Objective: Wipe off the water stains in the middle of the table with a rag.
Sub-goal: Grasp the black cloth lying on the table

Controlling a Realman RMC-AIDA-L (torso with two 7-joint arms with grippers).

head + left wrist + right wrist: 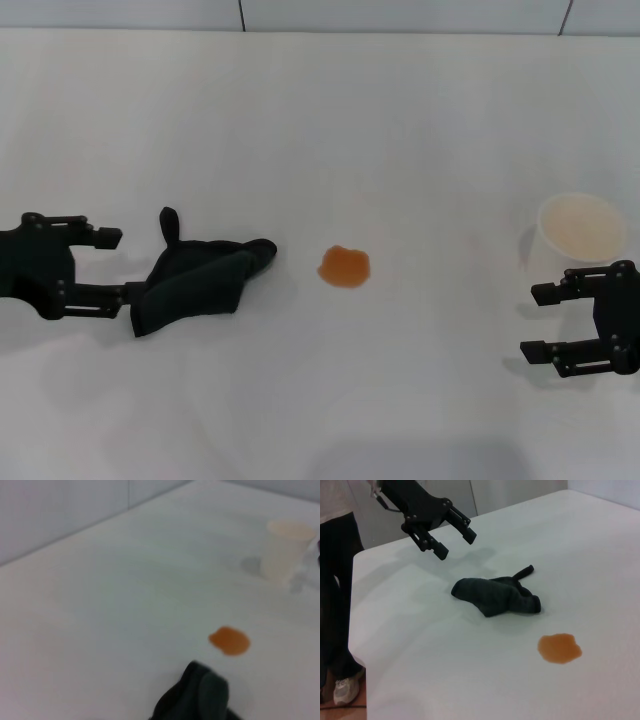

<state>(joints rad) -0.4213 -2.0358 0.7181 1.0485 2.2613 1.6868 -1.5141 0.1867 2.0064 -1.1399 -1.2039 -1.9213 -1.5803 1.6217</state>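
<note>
Left gripper [118, 265] fingers spread wide, nothing held; the right wrist view shows it hanging above the table [400, 120], clear of the rag [195, 280], jaws pointing toward it. Rag is dark, crumpled, with one tail sticking up, lying toward the table's left side, its near end just under or beside the lower finger in the head view; contact there cannot be told. Water stains [345, 266], one small orange blotch, sit mid-table just beside the rag's far tip, apart from it. Right gripper [570, 320] also open and empty, idle near the right edge, just beside a pale cup [582, 225]. Step in hand, judged: grasp the rag, none of the wiping done. To do it well: drop straight down over the thick bunched middle, not the loose tail, and close fully so a fold stays under the fingers. Then drag flat toward the blotch with light downward pressure and pass fully across it. Risk: pinching only an edge lets the rag trail and smear the liquid.
</note>
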